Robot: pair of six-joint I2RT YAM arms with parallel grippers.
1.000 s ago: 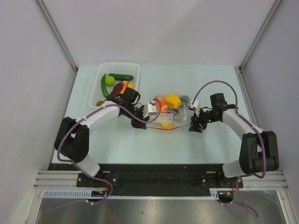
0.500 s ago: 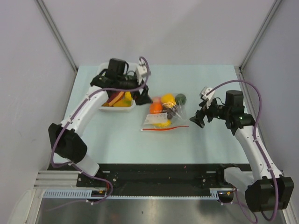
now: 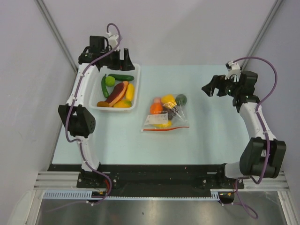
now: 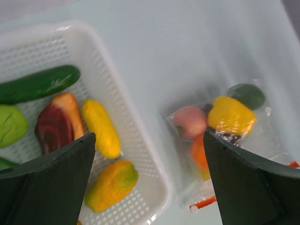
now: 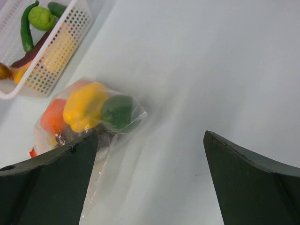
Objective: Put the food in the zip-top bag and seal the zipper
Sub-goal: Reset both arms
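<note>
The zip-top bag (image 3: pixel 165 115) lies flat mid-table, holding food: a yellow pepper (image 3: pixel 169 100), an orange piece (image 3: pixel 156 108), a pink one and a dark green one (image 3: pixel 181 99). Its red-orange zipper (image 3: pixel 167 128) runs along the near edge. More food lies in the white tray (image 3: pixel 99 107): a cucumber (image 3: pixel 121 77), a lime, a chilli and yellow pieces. My left gripper (image 3: pixel 125 60) hangs open and empty high over the tray's far edge. My right gripper (image 3: pixel 209 87) is open and empty, raised to the right of the bag. Both wrist views show the bag (image 4: pixel 220 126) (image 5: pixel 89 117) far below.
The tray (image 4: pixel 140 140) stands just left of the bag, its perforated wall (image 5: pixel 56 51) close to the bag's corner. Bare pale table surface (image 3: pixel 215 126) spreads to the right of and in front of the bag. Grey walls close in the back and sides.
Both grippers opened and pulled away from the bag's ends. The left arm rose to the back left over the tray; the right arm rose to the back right. The bag stays on the table.
</note>
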